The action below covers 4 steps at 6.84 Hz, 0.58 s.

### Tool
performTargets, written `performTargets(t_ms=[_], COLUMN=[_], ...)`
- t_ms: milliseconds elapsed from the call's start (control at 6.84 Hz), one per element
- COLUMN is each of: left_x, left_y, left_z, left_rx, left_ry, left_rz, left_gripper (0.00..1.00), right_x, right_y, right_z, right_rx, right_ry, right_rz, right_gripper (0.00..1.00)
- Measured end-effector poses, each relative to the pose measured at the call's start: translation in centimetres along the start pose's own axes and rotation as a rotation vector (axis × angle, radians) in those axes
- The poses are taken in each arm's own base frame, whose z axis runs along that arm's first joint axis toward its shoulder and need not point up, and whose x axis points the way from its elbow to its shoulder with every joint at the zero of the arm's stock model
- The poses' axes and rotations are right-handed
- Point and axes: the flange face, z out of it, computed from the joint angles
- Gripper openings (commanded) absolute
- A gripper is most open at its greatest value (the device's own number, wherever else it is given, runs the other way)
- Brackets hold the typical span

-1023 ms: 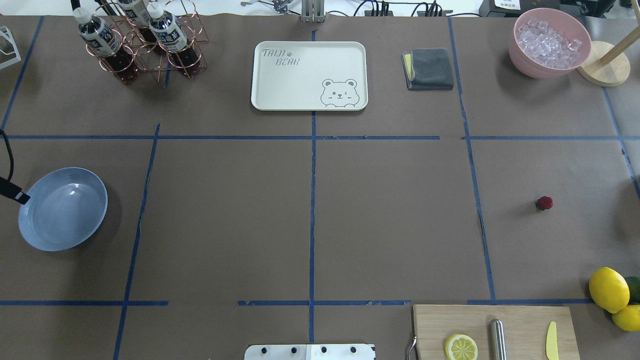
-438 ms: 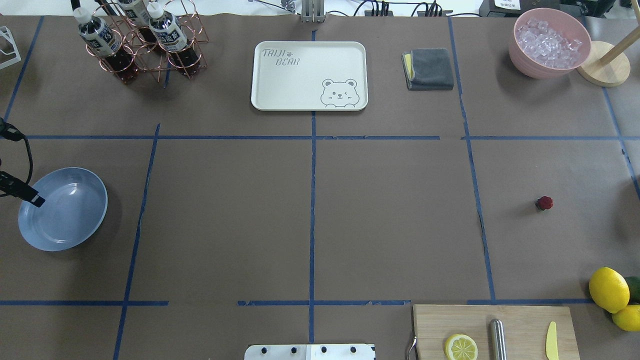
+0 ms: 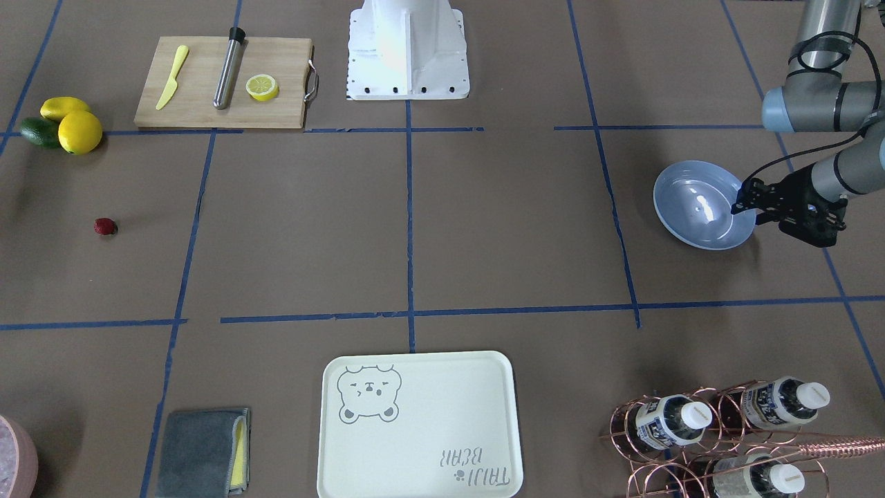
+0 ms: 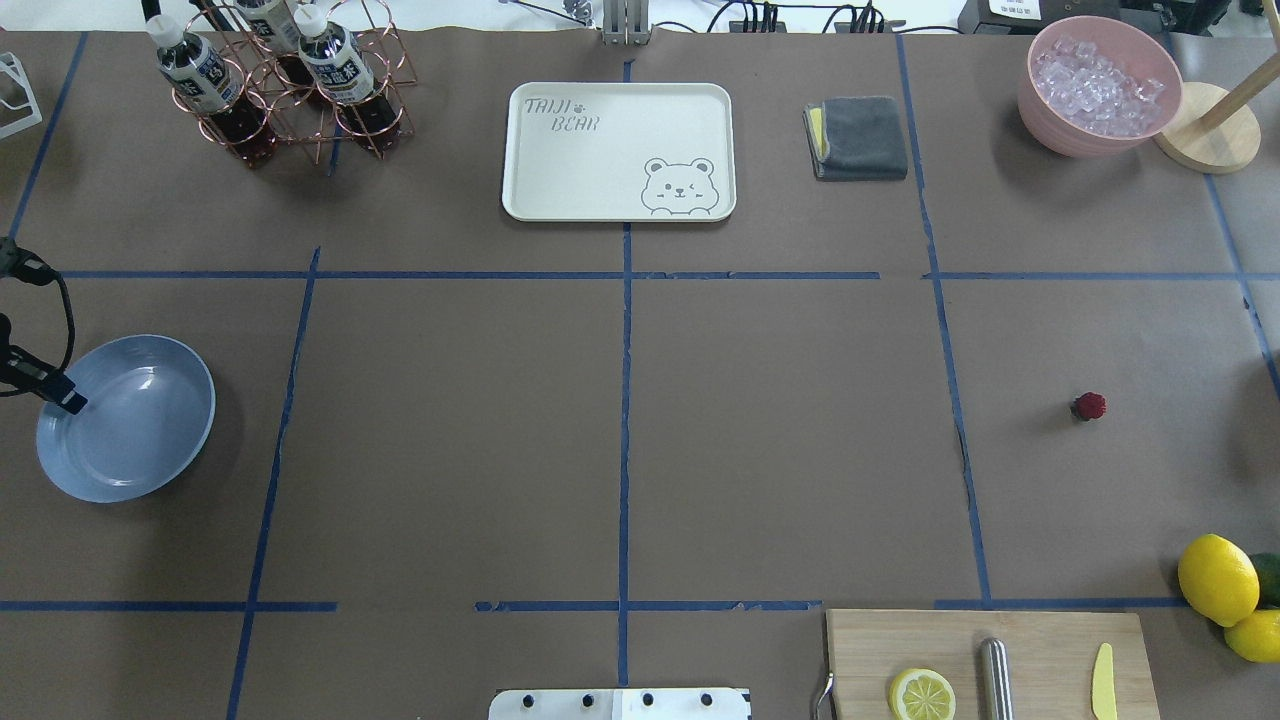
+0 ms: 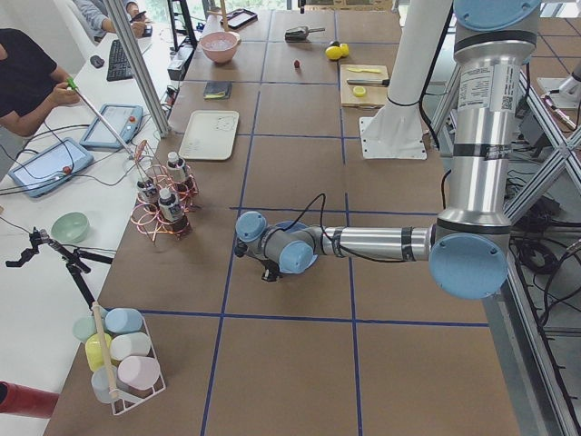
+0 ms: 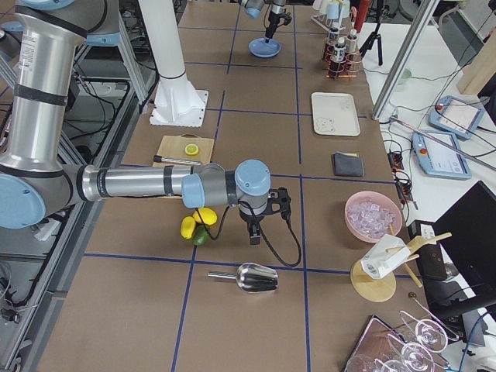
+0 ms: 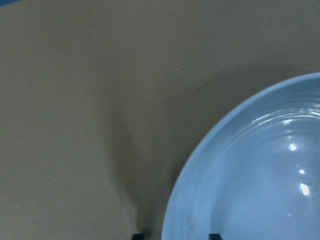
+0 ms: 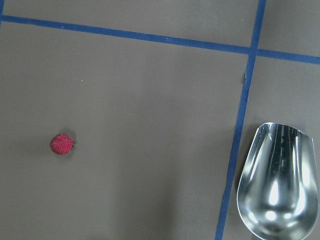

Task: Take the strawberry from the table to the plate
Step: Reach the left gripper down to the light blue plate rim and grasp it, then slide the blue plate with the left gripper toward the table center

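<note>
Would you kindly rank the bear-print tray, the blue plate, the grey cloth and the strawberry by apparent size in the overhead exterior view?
Largest to smallest:
1. bear-print tray
2. blue plate
3. grey cloth
4. strawberry

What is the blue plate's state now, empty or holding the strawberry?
Empty. The plate shows only bare glossy blue in the overhead and left wrist views; the strawberry lies on the table, far across from it.

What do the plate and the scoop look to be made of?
Plate: glossy light blue, likely glazed ceramic or melamine, judging by the sharp highlights; I can't tell which. Scoop: polished metal, with mirror-like reflections across its bowl.
</note>
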Motion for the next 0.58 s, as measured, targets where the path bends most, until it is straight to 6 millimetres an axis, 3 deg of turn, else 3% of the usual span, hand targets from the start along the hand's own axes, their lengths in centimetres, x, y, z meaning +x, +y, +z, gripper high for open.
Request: performTargets(t_ms=[292,438,585], left_x=[3.8,7.0,11.9], left_y=[-1.8,-3.8,-6.2], left_z=[-2.6,-4.9,-6.9], left_rx=[0.056,0.104,0.146], left_ry=[0.016,0.038,0.079], left_rz=[-0.04,-0.089,-0.158], left_gripper=[0.0,0.0,0.0], right_x=[-0.2,-0.2,-0.2], right_y=[0.0,-0.1,0.0], right_z=[-0.1,-0.1,-0.1], right_rx=[0.003,0.005,0.004], right_ry=[-0.007,-0.009,-0.009], right_rz=[-0.003,-0.004,-0.003], right_gripper=[1.0,1.0,1.0])
